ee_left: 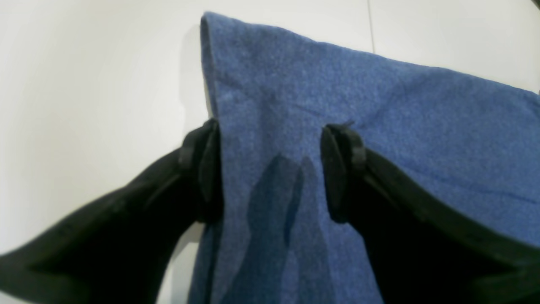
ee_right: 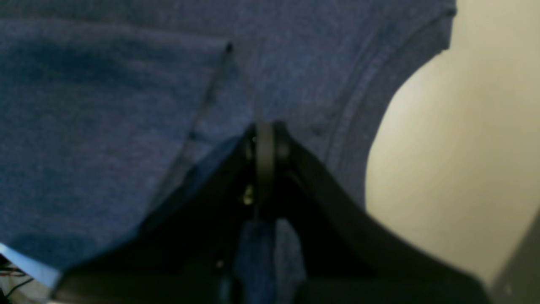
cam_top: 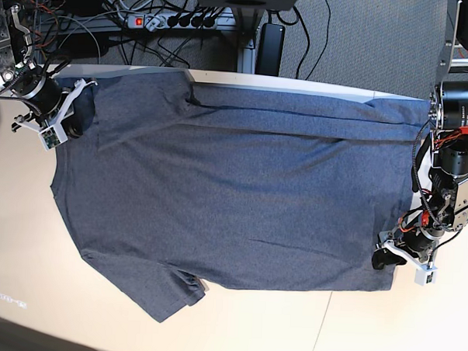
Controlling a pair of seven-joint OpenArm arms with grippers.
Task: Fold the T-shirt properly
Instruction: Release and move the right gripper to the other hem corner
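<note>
Left gripper (ee_left: 270, 169) first: its two black jaws stand apart, spread on either side of a strip of blue cloth, one pad at the folded edge and the other resting on the fabric, nothing pinched between them. Over on the right gripper (ee_right: 265, 143), the jaws are pressed together with nothing between them, hovering above the T-shirt (cam_top: 233, 199) near its neck end. Pulling back to the base view, the shirt lies spread across the table (cam_top: 42, 291), plain side up, neck end on that view's left and bottom hem on its right, one sleeve pointing toward the near edge and the other up by the far edge. The right gripper sits at the far left corner by the upper sleeve; the left gripper sits at the near right corner by the hem. The tabletop is pale cream and smooth, with a thin seam line (ee_left: 371, 25) visible in the left wrist view. Beyond the far edge there's grey carpet (cam_top: 380, 42), a tangle of black cables (cam_top: 147, 39), and a power strip (cam_top: 178, 21) with a red switch
</note>
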